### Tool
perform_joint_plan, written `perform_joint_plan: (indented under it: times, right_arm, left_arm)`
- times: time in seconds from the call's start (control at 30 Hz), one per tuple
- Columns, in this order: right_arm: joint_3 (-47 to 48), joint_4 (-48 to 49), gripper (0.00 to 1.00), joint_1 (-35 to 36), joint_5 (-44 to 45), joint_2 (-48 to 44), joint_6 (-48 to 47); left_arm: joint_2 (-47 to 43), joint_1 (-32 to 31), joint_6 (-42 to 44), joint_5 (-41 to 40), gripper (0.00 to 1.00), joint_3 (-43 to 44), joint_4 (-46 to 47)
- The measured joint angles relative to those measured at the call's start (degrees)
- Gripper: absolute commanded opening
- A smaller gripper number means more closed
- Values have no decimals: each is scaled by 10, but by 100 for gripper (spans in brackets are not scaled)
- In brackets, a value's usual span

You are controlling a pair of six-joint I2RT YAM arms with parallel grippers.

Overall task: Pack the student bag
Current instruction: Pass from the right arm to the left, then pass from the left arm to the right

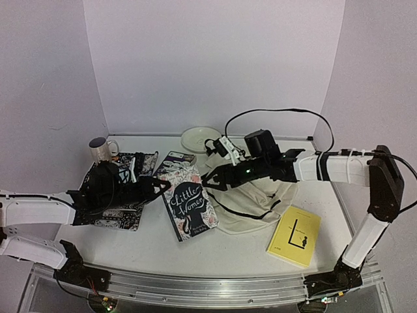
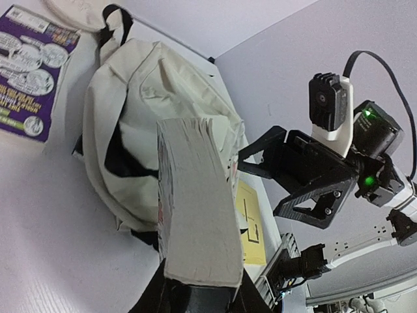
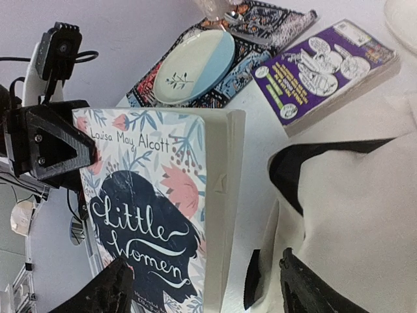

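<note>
The Little Women paperback (image 2: 195, 208) hides part of the yellow book (image 2: 251, 228) in the left wrist view, where the purple book (image 2: 32, 65) runs off the left edge, while the right wrist view crops the mug (image 3: 216, 6) to its base and cuts the student bag (image 3: 352, 195) at right and bottom.

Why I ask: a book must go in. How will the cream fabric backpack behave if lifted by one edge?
Probably floppy: the cream fabric backpack lies slumped and creased, so one edge would likely lift alone. Likely light, since it looks flat. Its black strap may snag.
</note>
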Motion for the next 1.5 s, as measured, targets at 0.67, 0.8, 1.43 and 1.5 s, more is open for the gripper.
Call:
perform_joint_plan:
  times: [0.67,0.8,1.43,1.5]
  right_arm:
    - [21,-64,98,-65,-128,-52,-125]
    - [21,-66,94,-66,-176,-52,-140]
    - [42,-110,12,-65,-322,-47,-232]
    - [44,-114,2,-66,-327,-46,-232]
  left_arm:
    - [135,22,200,307,0,236,-106]
    - [146,24,222,353,0,255,-111]
    - [190,25,302,432,0,305,-152]
    - [190,26,316,426,6,310,-166]
